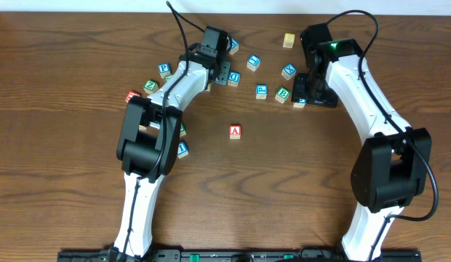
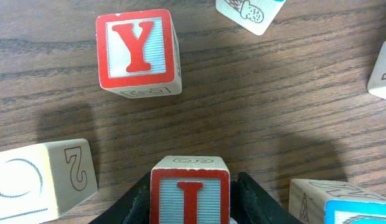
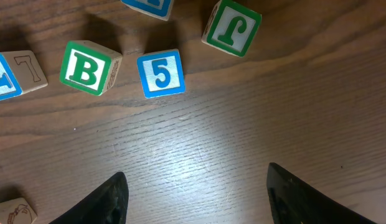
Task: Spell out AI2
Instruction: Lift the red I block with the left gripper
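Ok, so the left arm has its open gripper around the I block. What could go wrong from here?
1. The left gripper is open around the I block in a crowd. The block with a 2 on its side and a blue-faced block sit close to its fingers, so lifting out may knock them.
2. The I may twist in the grip and land skewed beside the A block.

On the dark brown wood-grain tabletop [image 3: 243, 124], the pale wooden cube with a red Y [image 2: 138, 50] has a red border round a white ribbed face, the pale wooden cube with a red I [image 2: 190, 194] likewise, while the wooden B cube [image 3: 87, 71] is green on white and the wooden 5 cube [image 3: 160, 73] blue on white.
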### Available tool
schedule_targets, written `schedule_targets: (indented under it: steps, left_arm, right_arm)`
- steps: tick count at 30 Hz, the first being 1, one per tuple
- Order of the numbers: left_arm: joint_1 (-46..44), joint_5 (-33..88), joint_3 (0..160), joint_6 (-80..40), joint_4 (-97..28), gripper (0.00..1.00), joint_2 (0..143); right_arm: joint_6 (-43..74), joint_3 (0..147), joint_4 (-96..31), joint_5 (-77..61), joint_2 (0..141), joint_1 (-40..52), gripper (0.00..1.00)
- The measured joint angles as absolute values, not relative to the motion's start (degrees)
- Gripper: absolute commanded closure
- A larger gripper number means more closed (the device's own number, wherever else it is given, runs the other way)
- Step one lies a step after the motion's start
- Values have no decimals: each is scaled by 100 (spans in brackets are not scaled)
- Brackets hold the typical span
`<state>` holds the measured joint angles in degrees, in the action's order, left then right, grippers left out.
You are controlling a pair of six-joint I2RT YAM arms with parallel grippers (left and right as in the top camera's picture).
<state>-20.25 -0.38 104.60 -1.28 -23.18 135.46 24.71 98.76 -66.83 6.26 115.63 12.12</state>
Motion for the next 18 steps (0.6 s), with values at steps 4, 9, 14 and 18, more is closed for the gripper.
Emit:
schedule_targets:
  steps: [4,9,14,18]
  left_arm:
    - [-2025,-38,10460,-130,-2394,62,13546]
    - [-2025,-40,10460,-148,-2464,65,13546]
    - [-2025,-38,10460,-145,-2464,66,13546]
    - [-2025,-40,10460,-145,-2464,68,13544]
  right_arm:
    - [2473,9876,-6683,626,11563,1212,35]
    - [2471,9876,-6683,626,11563,1212,35]
    - [2471,9876,-6683,626,11563,1212,34]
    - [2473,9876,-6683,626,11563,1212,34]
